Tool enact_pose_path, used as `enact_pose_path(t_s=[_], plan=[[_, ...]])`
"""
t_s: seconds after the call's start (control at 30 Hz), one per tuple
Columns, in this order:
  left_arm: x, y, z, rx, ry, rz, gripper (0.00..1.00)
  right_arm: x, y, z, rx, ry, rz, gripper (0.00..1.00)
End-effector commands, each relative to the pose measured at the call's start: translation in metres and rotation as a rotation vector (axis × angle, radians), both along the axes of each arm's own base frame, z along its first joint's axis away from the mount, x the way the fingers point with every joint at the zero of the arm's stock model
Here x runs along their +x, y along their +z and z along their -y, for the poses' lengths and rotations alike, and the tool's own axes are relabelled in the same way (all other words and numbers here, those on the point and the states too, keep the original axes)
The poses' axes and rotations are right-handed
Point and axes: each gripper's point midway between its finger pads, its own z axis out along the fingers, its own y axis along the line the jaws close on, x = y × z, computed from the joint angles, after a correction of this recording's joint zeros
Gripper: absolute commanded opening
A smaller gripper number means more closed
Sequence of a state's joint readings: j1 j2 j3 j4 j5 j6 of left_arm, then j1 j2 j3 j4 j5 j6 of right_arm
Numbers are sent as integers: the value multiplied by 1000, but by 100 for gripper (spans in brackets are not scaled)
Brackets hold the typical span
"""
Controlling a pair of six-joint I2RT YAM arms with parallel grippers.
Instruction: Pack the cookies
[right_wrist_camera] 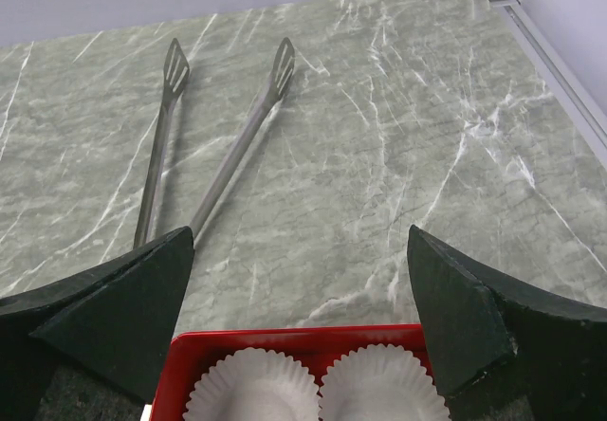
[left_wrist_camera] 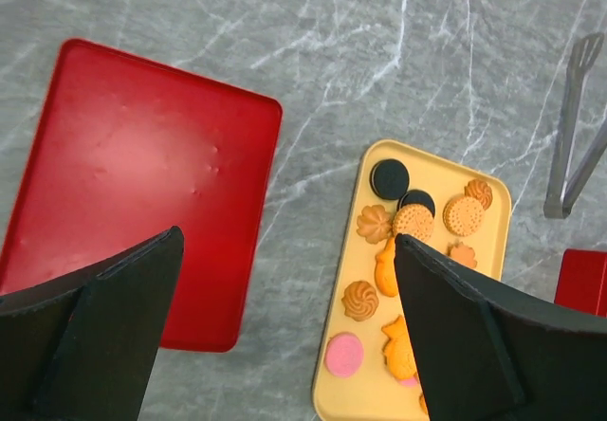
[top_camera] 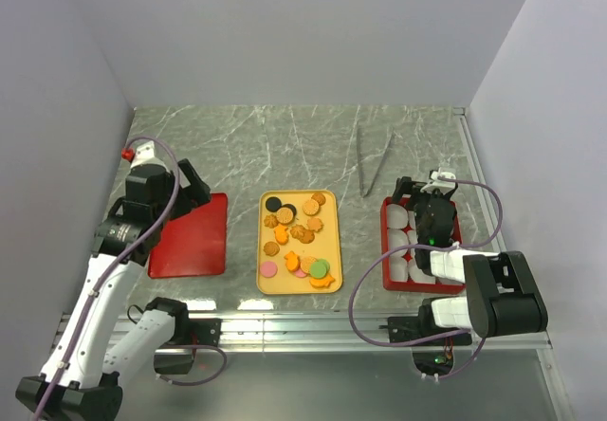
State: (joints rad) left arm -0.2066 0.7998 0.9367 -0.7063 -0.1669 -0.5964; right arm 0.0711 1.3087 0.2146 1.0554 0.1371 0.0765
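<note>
Left gripper (left_wrist_camera: 286, 241) and right gripper (right_wrist_camera: 299, 236): both jaws spread wide, nothing between them.

The cookies (top_camera: 299, 241), mostly orange and brown with a few pink, green and black, lie loose on a yellow tray (left_wrist_camera: 432, 160) at mid-table. The tray sits between a flat red tray (top_camera: 194, 236) on the left and a red box (top_camera: 387, 250) of white paper cups (right_wrist_camera: 251, 383) on the right. The left gripper hangs over the flat red tray's far right corner and the right gripper over the box's far end. Metal tongs (top_camera: 373, 163) lie on the marbled table (top_camera: 285, 146) beyond the box.
</note>
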Motion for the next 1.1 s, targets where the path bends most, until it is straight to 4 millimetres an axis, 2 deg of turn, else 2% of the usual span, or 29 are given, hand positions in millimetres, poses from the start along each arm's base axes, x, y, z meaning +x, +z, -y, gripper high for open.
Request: enact_pose_path(t_s=[0.0,0.07,0.13,0.2,0.3,0.33,0.4,0.53,0.7,0.87,0.9,0.93,0.97,1.0,1.07], plan=[[-3,29,-13,36,56,25,99,3,18,3,-1,-9,67,100],[-5,39,-22,100,63,19,100,3,18,3,-1,-9,66,100],[-12,39,-33,159,109,1,99,3,19,2,-1,-7,69,100],[-16,41,-34,173,108,8,99,3,18,2,-1,-7,69,100],[-23,32,-28,178,42,2,99,3,19,3,-1,-11,69,100],[-26,32,-16,145,-22,22,99,3,19,2,-1,-9,69,100],[-27,34,-7,116,-69,47,99,3,18,3,-1,-9,67,100],[-32,27,-12,111,-35,35,99,3,18,2,-1,-6,67,100],[-24,18,-20,133,27,-2,99,4,18,2,2,-4,64,100],[-12,7,-15,137,14,-35,99,4,20,9,22,-54,58,100],[-10,8,-14,132,14,-25,99,5,28,13,33,-77,67,100],[-9,6,-14,133,15,-24,99,13,45,21,46,-134,88,100],[-8,6,-14,131,16,-18,99,13,34,24,36,-157,-5,100],[-6,7,-13,131,15,-10,99,18,36,24,27,-158,-50,100],[-3,6,-15,137,27,-2,99,33,58,16,4,-118,-121,100]])
